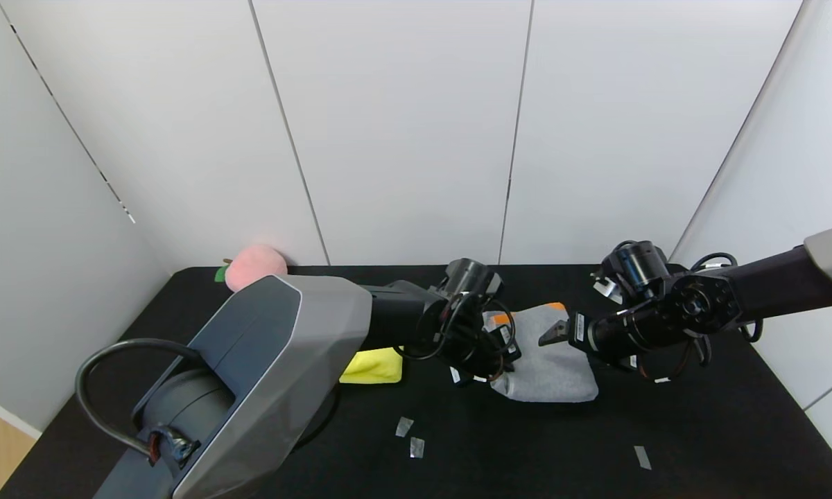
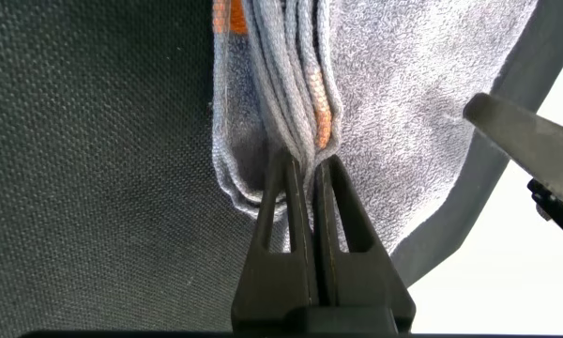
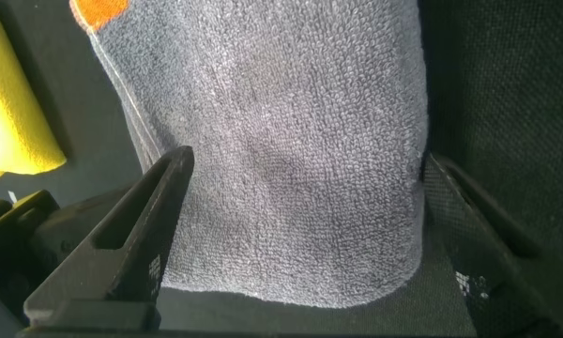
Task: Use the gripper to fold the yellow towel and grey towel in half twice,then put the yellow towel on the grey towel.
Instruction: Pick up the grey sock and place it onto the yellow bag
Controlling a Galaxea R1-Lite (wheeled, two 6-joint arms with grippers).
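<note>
L gripper (image 2: 303, 178) fingers pinched on grey towel (image 1: 548, 360) edge; R gripper (image 3: 300, 235) fingers spread, straddling towel. Yellow towel (image 1: 373, 366) beside, on tabletop (image 1: 665, 430).

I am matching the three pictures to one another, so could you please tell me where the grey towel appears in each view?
Head view: the grey towel lies folded at table centre, between the left gripper and right gripper.
Left wrist view: it fills the upper middle, its layered edge pinched by the shut fingers.
Right wrist view: it fills the centre, between the open fingers.
Shared landmark: its orange band.
</note>
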